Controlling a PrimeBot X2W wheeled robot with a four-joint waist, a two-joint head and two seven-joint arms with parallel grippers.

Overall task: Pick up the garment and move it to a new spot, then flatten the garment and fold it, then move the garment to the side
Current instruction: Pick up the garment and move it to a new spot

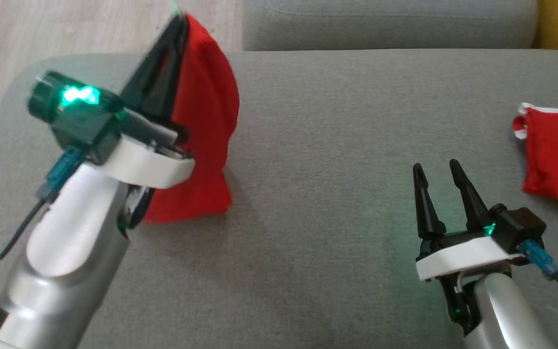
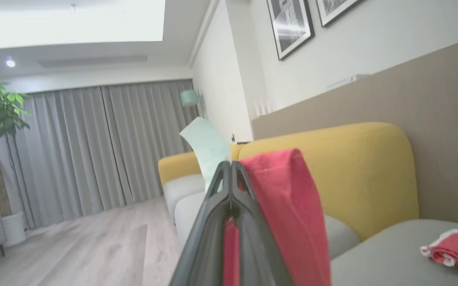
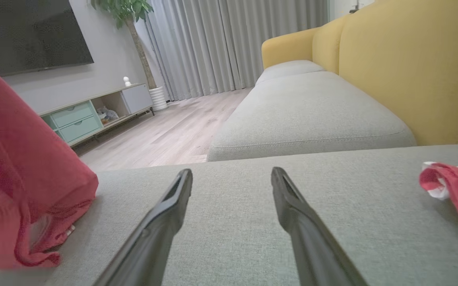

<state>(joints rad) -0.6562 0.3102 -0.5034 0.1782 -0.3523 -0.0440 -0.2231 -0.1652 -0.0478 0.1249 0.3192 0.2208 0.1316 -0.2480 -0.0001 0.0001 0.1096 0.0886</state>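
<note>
Upper left, my left hand (image 1: 179, 22) is clamped on the red cloth garment (image 1: 206, 109); lower right, my right hand (image 1: 436, 167) hovers empty, spread apart.

The head camera looks steeply down on the grey cushion (image 1: 317, 194), near enough that both forearms crowd its lower corners. The left wrist camera rides high, aimed almost level along the left end effector (image 2: 231, 163) toward the curtains (image 2: 94, 147) and the yellow backrest (image 2: 352, 171). The right wrist camera skims low over that cushion, facing those curtains too. All three catch the red cloth (image 1: 557, 155) lying at the right.
</note>
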